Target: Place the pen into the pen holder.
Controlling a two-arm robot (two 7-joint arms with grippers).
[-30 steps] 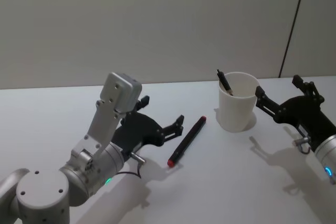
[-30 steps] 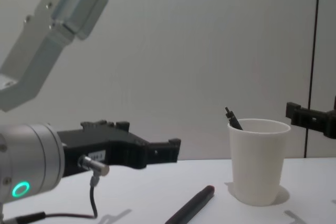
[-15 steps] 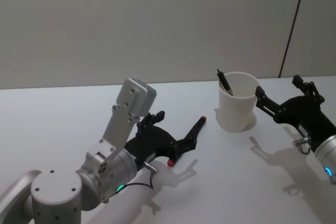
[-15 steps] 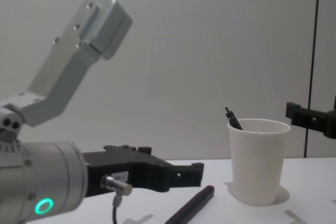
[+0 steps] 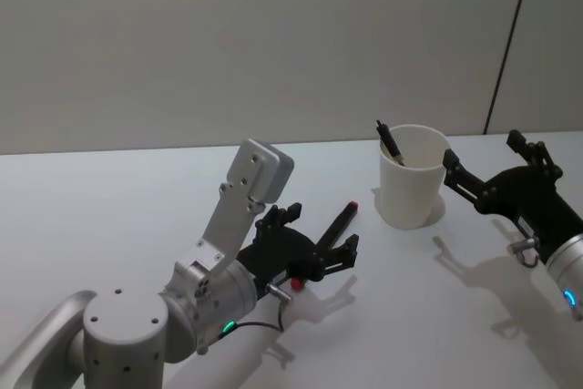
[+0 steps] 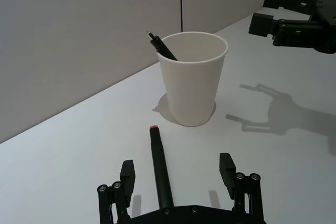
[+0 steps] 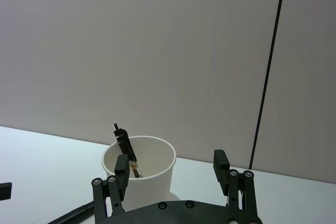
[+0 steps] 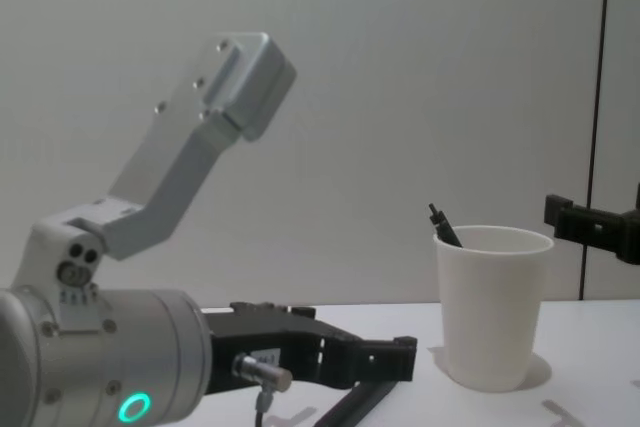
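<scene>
A black pen with red ends lies flat on the white table, left of the pen holder, a white paper cup. My left gripper is open and low over the table. The pen lies between its two fingers, touching neither. A second black pen leans inside the cup. My right gripper hangs open just right of the cup, its fingers apart and pointing at the cup. Near the chest view's lower edge the left gripper hides part of the pen.
A plain grey wall with a dark vertical seam stands behind the white table. The table's left half and the strip in front of the cup are bare.
My left arm has moved forward and right along the table until its open fingers straddle the pen. The right gripper, the cup and the pen have not moved.
</scene>
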